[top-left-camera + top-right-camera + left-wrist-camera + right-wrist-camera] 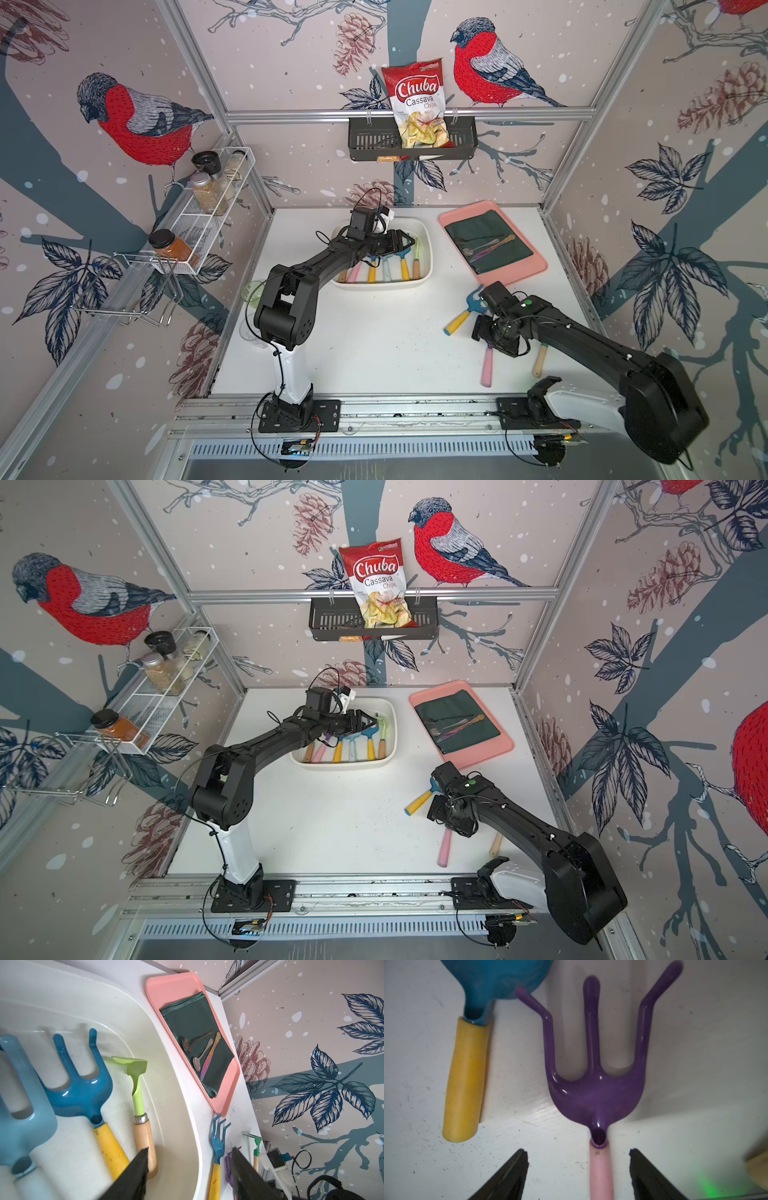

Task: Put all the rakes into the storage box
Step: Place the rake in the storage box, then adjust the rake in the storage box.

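- Purple rake [596, 1093]: 3 tines and a pink handle. It lies flat on the white table [374, 353] near the front right, well apart from the storage box. In both top views only its pink handle [487, 368] [444, 848] shows below the right arm's wrist.
- Right gripper [578, 1154]: jaws spread, 1 finger on each side of the pink handle just behind the rake's head. The wrist view shows a gap on both sides, so nothing is gripped.
- Left gripper [190, 1150]: jaws apart and empty, held above the right end of the storage box [380, 286]. In the wrist view 1 finger is over the box's inside and 1 over the table beyond the rim.
- Storage box contents: several hand tools side by side, among them a dark blue rake [83, 1088] with a yellow handle and a light green hoe [136, 1076] with a wooden handle.
- Table, loose tools: a blue rake [459, 321] with a yellow handle just beside the purple rake, and a wooden-handled tool [539, 360] on its other side.
- Pink tray [536, 266]: behind the right arm, holding a dark green cloth [486, 228] with 3 pieces of cutlery.
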Controlling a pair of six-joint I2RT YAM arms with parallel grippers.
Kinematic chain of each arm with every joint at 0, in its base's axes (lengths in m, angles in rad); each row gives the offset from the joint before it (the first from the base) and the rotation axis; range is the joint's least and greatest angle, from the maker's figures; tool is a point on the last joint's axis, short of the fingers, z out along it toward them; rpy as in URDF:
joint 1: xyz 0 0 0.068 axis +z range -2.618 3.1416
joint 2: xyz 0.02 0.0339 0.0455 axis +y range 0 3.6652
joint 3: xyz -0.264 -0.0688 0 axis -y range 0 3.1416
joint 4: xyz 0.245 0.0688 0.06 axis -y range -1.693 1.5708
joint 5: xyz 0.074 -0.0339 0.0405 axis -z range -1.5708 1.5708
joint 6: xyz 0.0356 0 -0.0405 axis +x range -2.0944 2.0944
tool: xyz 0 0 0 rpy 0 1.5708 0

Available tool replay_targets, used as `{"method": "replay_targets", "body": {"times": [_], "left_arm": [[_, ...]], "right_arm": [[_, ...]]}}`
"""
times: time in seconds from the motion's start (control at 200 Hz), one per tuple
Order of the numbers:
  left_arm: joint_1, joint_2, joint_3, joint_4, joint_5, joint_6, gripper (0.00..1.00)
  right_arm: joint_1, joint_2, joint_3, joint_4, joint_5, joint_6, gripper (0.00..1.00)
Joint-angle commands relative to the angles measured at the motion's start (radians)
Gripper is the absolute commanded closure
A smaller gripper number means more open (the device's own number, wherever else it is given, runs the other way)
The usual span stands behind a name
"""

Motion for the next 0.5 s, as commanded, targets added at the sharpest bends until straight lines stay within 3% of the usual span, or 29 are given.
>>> {"method": "replay_targets", "body": {"times": [0.0, 0.185, 0.395, 0.495], "left_arm": [[0.002, -0.041, -0.032, -0.003, -0.012, 0.005, 0.37], [0.002, -0.091, -0.087, -0.005, -0.020, -0.002, 0.37], [-0.003, -0.115, -0.113, -0.004, -0.024, -0.008, 0.36], [-0.008, -0.108, -0.113, -0.003, -0.023, -0.009, 0.36]], "right_arm": [[0.042, -0.012, -0.031, 0.022, 0.001, 0.090, 0.22], [0.077, -0.024, -0.087, 0.071, -0.022, 0.117, 0.26], [0.087, -0.022, -0.125, 0.107, -0.043, 0.121, 0.40], [0.087, -0.021, -0.132, 0.110, -0.050, 0.116, 0.39]]}}
